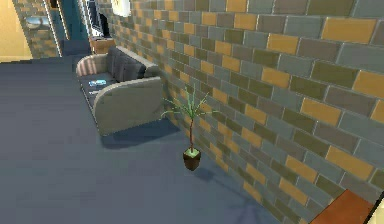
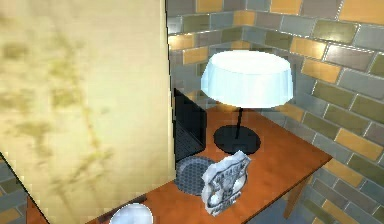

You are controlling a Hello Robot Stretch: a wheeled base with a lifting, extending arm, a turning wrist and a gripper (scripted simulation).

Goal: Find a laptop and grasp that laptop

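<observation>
On the counter in the arm side view, a dark upright panel, likely the laptop, stands at nine o'clock of the lamp, with a grey disc at the panel's six o'clock. In the forward view a sofa sits at eleven o'clock of a plant. I cannot tell the tool's state.

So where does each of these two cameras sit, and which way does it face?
Forward view: on the robot, facing ahead and somewhat down over dark floor to a grey upholstered sofa and a small potted plant; no robot parts in it.
Arm side view: on the robot's body, facing out sideways at a brown wooden table with a white-shaded lamp; no robot parts either.
Shared: the grey-and-orange brick wall; probably that table, its corner at the forward view's bottom right.
</observation>
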